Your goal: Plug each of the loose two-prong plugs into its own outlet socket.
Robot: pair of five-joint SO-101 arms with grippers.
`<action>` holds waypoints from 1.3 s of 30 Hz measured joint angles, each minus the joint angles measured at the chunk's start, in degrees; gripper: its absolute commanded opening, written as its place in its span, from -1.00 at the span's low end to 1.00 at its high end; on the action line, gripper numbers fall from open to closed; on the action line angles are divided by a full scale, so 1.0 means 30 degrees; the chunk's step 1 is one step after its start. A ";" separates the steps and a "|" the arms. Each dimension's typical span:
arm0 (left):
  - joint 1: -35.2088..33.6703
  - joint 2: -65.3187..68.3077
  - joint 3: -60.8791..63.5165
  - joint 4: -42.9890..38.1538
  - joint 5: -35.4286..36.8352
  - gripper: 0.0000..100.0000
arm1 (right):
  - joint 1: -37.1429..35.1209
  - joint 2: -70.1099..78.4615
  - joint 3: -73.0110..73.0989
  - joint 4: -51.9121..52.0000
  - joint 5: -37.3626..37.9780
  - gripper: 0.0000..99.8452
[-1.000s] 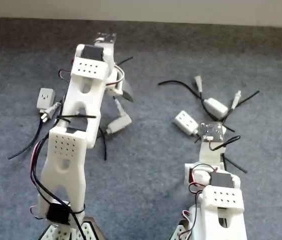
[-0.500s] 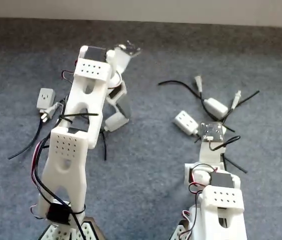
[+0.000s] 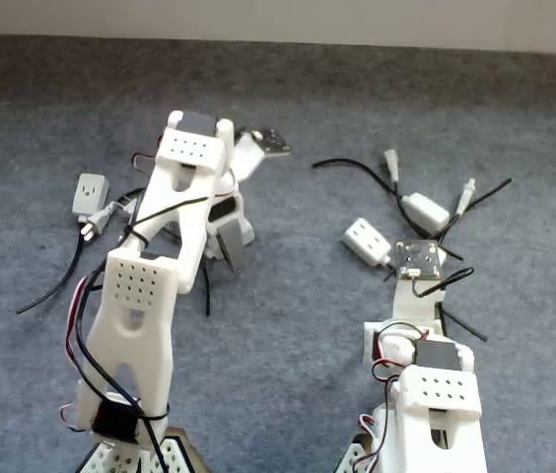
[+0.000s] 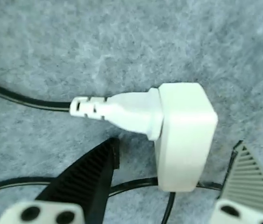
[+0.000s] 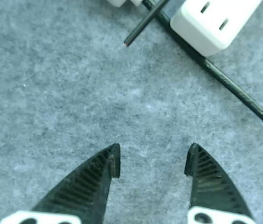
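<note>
I find the left gripper (image 4: 176, 142) low over the carpet (image 5: 52, 93), jaws spread wide; the right gripper (image 5: 153, 147) likewise, jaws apart.

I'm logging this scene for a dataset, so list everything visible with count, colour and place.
sockets: four, white; one far left, two right of centre, one at the left hand.
plugs: four, white; one beside the far-left socket, two behind the sockets on the right, one pushed into the socket at the left hand.
cords: several, black; trailing from plugs and sockets.
carpet: one, grey; under everything.
arms: two, white; left, right, at the near edge.
left hand: open, over the joined pair.
right hand: open, over bare carpet.
</note>
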 measured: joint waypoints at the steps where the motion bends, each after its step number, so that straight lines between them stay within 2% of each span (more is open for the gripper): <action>1: 0.0176 0.0234 -0.0029 0.0000 0.0000 -0.28 | 0.0000 0.0000 0.0000 0.0000 0.0000 -0.54; 5: 0.0498 0.0586 -0.0293 0.0000 0.0000 -0.49 | 0.0000 0.0000 0.0000 0.0000 0.0000 -0.54; 12: 0.0703 0.1084 -0.3194 0.0059 0.0000 -0.84 | 0.0000 0.0000 0.0000 0.0000 0.0000 -0.54; 15: 0.0791 0.1172 -0.3692 -0.0088 -0.0176 -0.88 | 0.0000 0.0000 0.0000 0.0000 0.0000 -0.54; 21: 0.0645 0.1172 -0.3722 -0.1846 -0.2432 -0.89 | 0.0000 0.0000 0.0000 0.0000 0.0000 -0.54; 27: -0.0645 0.1172 -0.3722 -0.6769 -0.3839 -0.89 | 0.0000 0.0000 0.0000 0.0000 0.0000 -0.54; 35: -0.2462 0.1846 -0.3722 -1.6147 -0.4308 -0.89 | 0.0000 0.0000 0.0000 0.0000 0.0000 -0.54; 39: -0.3487 0.3839 -0.3780 -2.0425 -0.7004 -0.89 | 0.0000 0.0000 0.0000 0.0000 0.0000 -0.54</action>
